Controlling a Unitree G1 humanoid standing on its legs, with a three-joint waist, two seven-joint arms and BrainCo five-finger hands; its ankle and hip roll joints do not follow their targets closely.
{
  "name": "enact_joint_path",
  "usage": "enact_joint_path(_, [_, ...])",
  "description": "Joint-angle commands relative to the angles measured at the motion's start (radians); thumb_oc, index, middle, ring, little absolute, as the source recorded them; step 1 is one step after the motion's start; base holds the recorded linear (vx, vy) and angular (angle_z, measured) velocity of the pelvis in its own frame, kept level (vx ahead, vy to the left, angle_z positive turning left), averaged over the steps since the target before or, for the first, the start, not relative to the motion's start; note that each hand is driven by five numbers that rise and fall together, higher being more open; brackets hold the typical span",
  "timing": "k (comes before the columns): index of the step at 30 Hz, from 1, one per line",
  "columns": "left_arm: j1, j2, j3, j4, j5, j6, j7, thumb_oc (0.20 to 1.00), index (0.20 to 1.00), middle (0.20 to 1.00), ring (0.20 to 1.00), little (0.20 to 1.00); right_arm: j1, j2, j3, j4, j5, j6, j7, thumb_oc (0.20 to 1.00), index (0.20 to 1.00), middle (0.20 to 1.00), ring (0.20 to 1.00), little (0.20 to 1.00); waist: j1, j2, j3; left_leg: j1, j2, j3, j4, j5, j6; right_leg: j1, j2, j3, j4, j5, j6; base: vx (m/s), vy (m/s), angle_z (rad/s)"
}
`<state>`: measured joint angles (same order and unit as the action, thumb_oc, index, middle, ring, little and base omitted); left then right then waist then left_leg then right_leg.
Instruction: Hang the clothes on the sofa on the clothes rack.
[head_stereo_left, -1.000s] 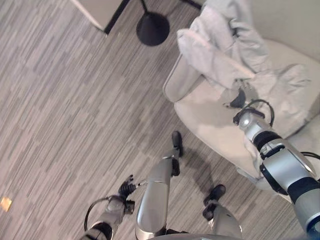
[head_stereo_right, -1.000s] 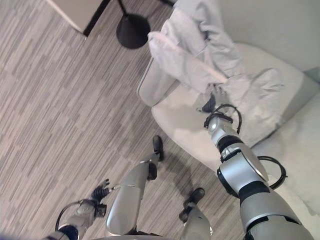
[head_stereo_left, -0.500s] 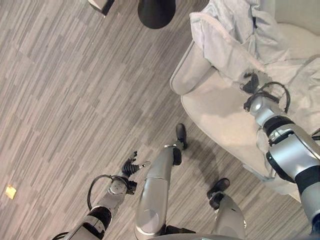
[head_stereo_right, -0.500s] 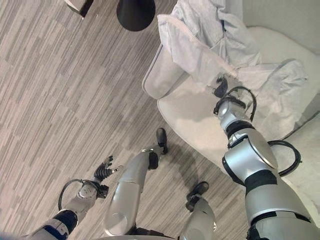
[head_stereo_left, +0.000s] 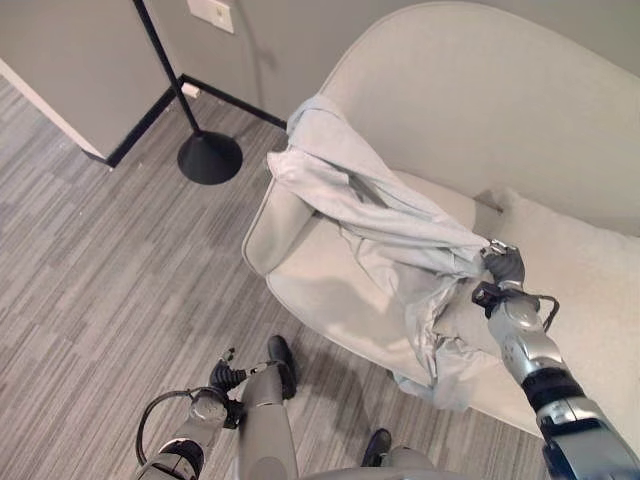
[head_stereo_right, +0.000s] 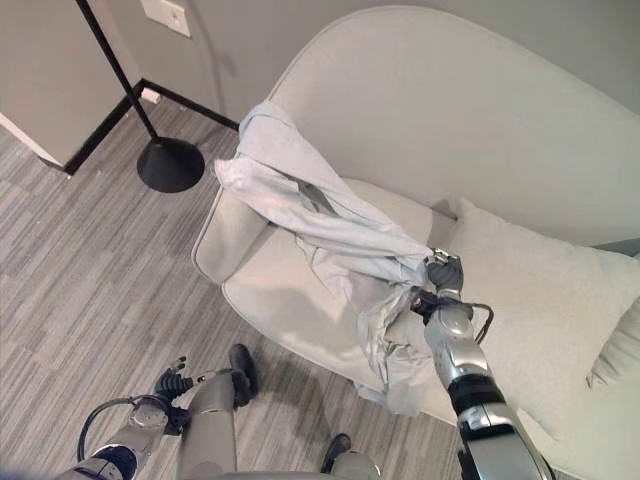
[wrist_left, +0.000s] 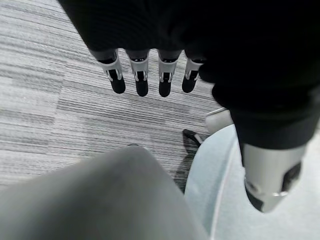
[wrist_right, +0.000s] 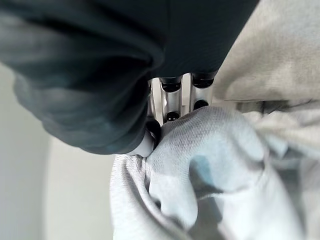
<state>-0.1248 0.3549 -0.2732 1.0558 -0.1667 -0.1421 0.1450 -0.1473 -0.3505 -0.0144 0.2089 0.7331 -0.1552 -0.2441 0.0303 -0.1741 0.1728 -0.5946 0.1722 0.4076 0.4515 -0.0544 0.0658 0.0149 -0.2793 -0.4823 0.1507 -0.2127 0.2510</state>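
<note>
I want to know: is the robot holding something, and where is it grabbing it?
The right hand grips the light grey garment by a bunched fold.

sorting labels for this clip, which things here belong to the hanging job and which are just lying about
Job:
- pale grey garment, lifted off the sofa
- right hand, shut on the cloth
- left hand, open, idle

Lying about:
- black stand
- cushion

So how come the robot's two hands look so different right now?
The right robot hand is raised above the sofa, fingers curled tight round the pale jacket. The left robot hand hangs low over the floor, fingers straight, holding nothing. Both have silver fingers with dark tips.
</note>
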Motion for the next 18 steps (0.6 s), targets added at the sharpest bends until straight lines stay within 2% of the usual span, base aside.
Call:
enact_joint_path(1, [0.025,-0.002,-0.041,-0.042,0.037,-0.004,-0.025,1.0,1.0,1.0,1.0,1.0,-0.218,-0.094,0.003,0.042,0.137,-0.172,0.046,0.2,0.2,0.2,0.2,0.2,0.008,0.056,0.018,0.073,0.101,-0.008,-0.098,0.115,-0.195,-0.044,-0.108,0.009,0.005,0.306,-0.013,0.03,0.052,-0.05])
enact_joint_path(2, [0.029,-0.001,-0.042,-0.059,0.029,-0.001,-0.032,1.0,1.0,1.0,1.0,1.0,-0.235,-0.108,-0.006,0.0,0.126,-0.18,0.039,0.2,0.2,0.2,0.2,0.2,0.006,0.057,0.009,0.099,0.091,0.002,-0.115,0.118,-0.191,-0.036,-0.116,0.008,0.01,0.318,-0.007,0.05,0.106,-0.14])
enact_joint_path(4, [0.046,0.005,-0.023,-0.106,-0.037,0.009,-0.055,1.0,1.0,1.0,1.0,1.0,-0.348,-0.217,-0.028,-0.101,0.079,-0.188,0.003,0.2,0.2,0.2,0.2,0.2,0.003,0.06,-0.038,0.178,0.068,0.027,-0.162,0.123,-0.183,-0.001,-0.132,-0.004,0.024,0.347,0.002,0.06,0.143,0.11])
enact_joint_path(5, [0.05,0.016,-0.009,-0.146,-0.084,0.014,-0.061,1.0,1.0,1.0,1.0,1.0,-0.481,-0.327,-0.023,-0.112,0.054,-0.18,-0.024,0.2,0.2,0.2,0.2,0.2,0.004,0.055,-0.063,0.224,0.054,0.037,-0.193,0.128,-0.18,0.018,-0.138,-0.008,0.032,0.371,0.009,0.05,0.196,0.07])
enact_joint_path(6, [0.064,0.053,0.006,-0.257,-0.147,0.02,-0.065,1.0,1.0,1.0,1.0,1.0,-0.739,-0.496,0.066,-0.08,0.041,-0.15,-0.07,0.2,0.2,0.2,0.2,0.2,0.003,0.041,-0.115,0.307,0.029,0.058,-0.272,0.147,-0.171,0.033,-0.147,-0.016,0.058,0.424,0.011,0.02,0.189,0.03])
enact_joint_path(7, [0.075,0.067,0.009,-0.328,-0.169,0.024,-0.073,1.0,1.0,1.0,1.0,1.0,-0.866,-0.548,0.13,-0.031,0.036,-0.126,-0.084,0.2,0.2,0.2,0.2,0.2,0.004,0.036,-0.131,0.355,0.012,0.065,-0.328,0.164,-0.167,0.048,-0.15,-0.02,0.069,0.446,0.011,0.0,0.157,-0.07])
enact_joint_path(9, [0.076,0.073,0.009,-0.356,-0.177,0.025,-0.079,1.0,1.0,1.0,1.0,1.0,-0.933,-0.575,0.166,0.0,0.051,-0.118,-0.084,0.2,0.2,0.2,0.2,0.2,0.002,0.033,-0.138,0.376,0.004,0.065,-0.355,0.173,-0.167,0.055,-0.149,-0.023,0.073,0.456,0.011,0.0,0.045,-0.02])
enact_joint_path(10, [0.075,0.092,0.0,-0.398,-0.185,0.024,-0.083,1.0,1.0,1.0,1.0,1.0,-1.034,-0.621,0.217,0.073,0.064,-0.101,-0.094,0.2,0.2,0.2,0.2,0.2,0.002,0.018,-0.166,0.403,-0.004,0.064,-0.394,0.184,-0.166,0.062,-0.145,-0.025,0.084,0.479,0.011,0.01,0.023,-0.11])
enact_joint_path(11, [0.075,0.086,0.006,-0.402,-0.185,0.027,-0.083,1.0,1.0,1.0,1.0,1.0,-1.061,-0.621,0.239,0.09,0.07,-0.105,-0.09,0.2,0.2,0.2,0.2,0.2,-0.001,0.024,-0.163,0.408,-0.007,0.066,-0.404,0.189,-0.166,0.063,-0.147,-0.024,0.084,0.48,0.011,0.02,0.04,-0.08])
enact_joint_path(12, [0.07,0.092,0.004,-0.411,-0.196,0.026,-0.08,1.0,1.0,1.0,1.0,1.0,-1.133,-0.646,0.279,0.15,0.088,-0.094,-0.089,0.2,0.2,0.2,0.2,0.2,-0.003,0.017,-0.178,0.427,-0.01,0.065,-0.43,0.199,-0.167,0.069,-0.145,-0.024,0.091,0.491,0.011,0.04,0.05,-0.04])
enact_joint_path(14, [0.05,0.092,0.016,-0.468,-0.223,0.016,-0.067,1.0,1.0,1.0,1.0,1.0,-1.294,-0.664,0.379,0.296,0.113,-0.069,-0.081,0.2,0.2,0.2,0.2,0.2,-0.008,0.005,-0.204,0.48,-0.023,0.071,-0.486,0.208,-0.162,0.076,-0.143,-0.018,0.122,0.504,0.011,0.05,0.058,-0.04])
enact_joint_path(18, [-0.002,0.096,0.029,-0.526,-0.193,-0.01,-0.04,1.0,1.0,1.0,1.0,1.0,-1.438,-0.651,0.463,0.424,0.094,-0.057,-0.084,0.2,0.2,0.2,0.2,0.2,-0.011,0.0,-0.215,0.519,-0.032,0.077,-0.506,0.207,-0.159,0.082,-0.144,-0.012,0.145,0.512,0.011,0.02,0.015,-0.08])
